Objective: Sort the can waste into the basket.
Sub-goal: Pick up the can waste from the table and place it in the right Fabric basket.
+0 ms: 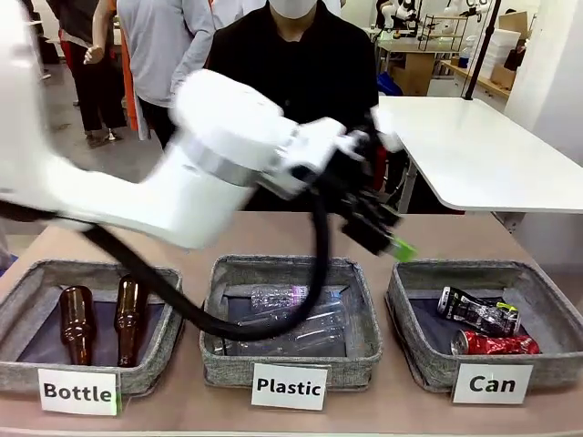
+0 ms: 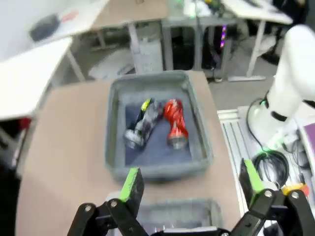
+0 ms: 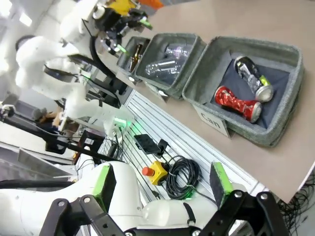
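The grey "Can" basket [image 1: 417, 357] stands at the front right of the table. Two cans lie in it, a black can [image 1: 478, 311] and a dented red can [image 1: 496, 343] nearer the label. My left arm reaches across the middle, and its blurred left gripper [image 1: 387, 238] hangs above the gap between the middle and right baskets. In the left wrist view the left gripper [image 2: 191, 181] is open and holds nothing, with the basket [image 2: 157, 169], red can [image 2: 174, 123] and black can [image 2: 142, 127] below it. The right gripper [image 3: 162, 184] is open off the table's near side, looking at the basket [image 3: 280, 132].
The "Plastic" basket [image 1: 364, 360] holds clear bottles [image 1: 291, 319], and the "Bottle" basket [image 1: 18, 369] holds two brown bottles [image 1: 77, 323]. A person in black [image 1: 291, 64] stands at the far side. A white table [image 1: 483, 155] is behind right. Cables and a yellow box [image 3: 156, 173] lie below.
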Motion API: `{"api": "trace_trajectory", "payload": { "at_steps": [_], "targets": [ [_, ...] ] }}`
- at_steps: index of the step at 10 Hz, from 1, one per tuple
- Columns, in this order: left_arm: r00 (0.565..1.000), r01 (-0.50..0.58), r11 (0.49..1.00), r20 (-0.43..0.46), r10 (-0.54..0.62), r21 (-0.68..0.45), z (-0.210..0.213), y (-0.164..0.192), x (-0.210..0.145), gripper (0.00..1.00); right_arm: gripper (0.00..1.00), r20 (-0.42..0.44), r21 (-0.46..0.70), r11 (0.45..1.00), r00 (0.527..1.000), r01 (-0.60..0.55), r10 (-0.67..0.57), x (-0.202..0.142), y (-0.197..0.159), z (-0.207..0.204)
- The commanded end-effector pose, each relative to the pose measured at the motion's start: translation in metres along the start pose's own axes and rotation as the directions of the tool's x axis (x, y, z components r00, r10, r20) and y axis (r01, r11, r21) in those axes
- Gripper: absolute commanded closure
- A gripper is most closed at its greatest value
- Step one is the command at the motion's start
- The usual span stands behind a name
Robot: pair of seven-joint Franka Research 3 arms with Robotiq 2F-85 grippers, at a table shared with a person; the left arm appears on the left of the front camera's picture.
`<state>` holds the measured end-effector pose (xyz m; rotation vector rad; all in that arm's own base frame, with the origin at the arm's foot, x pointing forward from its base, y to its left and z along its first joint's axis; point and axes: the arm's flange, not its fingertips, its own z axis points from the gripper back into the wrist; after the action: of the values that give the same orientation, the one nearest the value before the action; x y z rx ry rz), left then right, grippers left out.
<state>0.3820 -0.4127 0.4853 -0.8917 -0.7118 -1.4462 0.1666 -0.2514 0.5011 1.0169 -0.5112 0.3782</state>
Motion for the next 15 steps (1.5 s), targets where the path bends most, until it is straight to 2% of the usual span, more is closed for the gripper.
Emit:
{"api": "trace_trajectory", "payload": {
  "at_steps": [1,2,3,4,6,8,9,10,11,15],
  "targets": [
    [0.960,-0.271,0.960,0.096,0.264,0.071,0.107,-0.029,-0.034,0.00,0.00,0.026,0.064,0.998,0.999,-0.020,0.018,0.045,-0.015,-0.051],
    [0.917,-0.394,0.900,0.139,0.373,0.188,0.154,-0.036,-0.061,0.00,0.00,0.015,0.126,0.992,1.000,-0.027,0.025,0.065,-0.023,-0.089],
    [0.865,-0.498,0.839,0.202,0.460,0.222,0.202,-0.045,-0.088,0.00,0.00,0.036,0.230,0.972,0.999,-0.036,0.028,0.080,-0.032,-0.132],
    [0.798,-0.589,0.796,0.251,0.548,0.138,0.249,-0.054,-0.114,0.00,0.00,0.032,0.277,0.960,0.999,-0.035,0.028,0.090,-0.039,-0.177],
    [0.671,-0.708,0.702,0.379,0.637,0.072,0.330,-0.080,-0.181,0.00,0.00,0.020,0.317,0.948,1.000,-0.028,0.023,0.107,-0.035,-0.240],
    [0.546,-0.737,0.670,0.510,0.665,-0.085,0.385,-0.096,-0.243,0.00,0.00,-0.016,0.347,0.936,0.998,0.062,-0.060,0.124,-0.037,-0.283],
    [0.479,-0.757,0.642,0.567,0.670,-0.119,0.402,-0.108,-0.272,0.00,0.00,0.028,0.301,0.949,0.994,0.091,-0.104,0.127,-0.039,-0.298],
    [0.438,-0.775,0.619,0.596,0.673,-0.131,0.411,-0.114,-0.301,0.00,0.00,0.099,0.250,0.958,0.981,0.138,-0.167,0.135,-0.044,-0.299],
    [0.530,-0.750,0.658,0.532,0.661,-0.070,0.404,-0.103,-0.251,0.00,0.00,-0.013,0.344,0.938,0.999,0.038,-0.036,0.118,-0.040,-0.291],
    [0.530,-0.750,0.658,0.532,0.661,-0.070,0.404,-0.103,-0.251,0.00,0.00,-0.013,0.344,0.938,0.999,0.038,-0.036,0.118,-0.040,-0.291]
  ]
}}
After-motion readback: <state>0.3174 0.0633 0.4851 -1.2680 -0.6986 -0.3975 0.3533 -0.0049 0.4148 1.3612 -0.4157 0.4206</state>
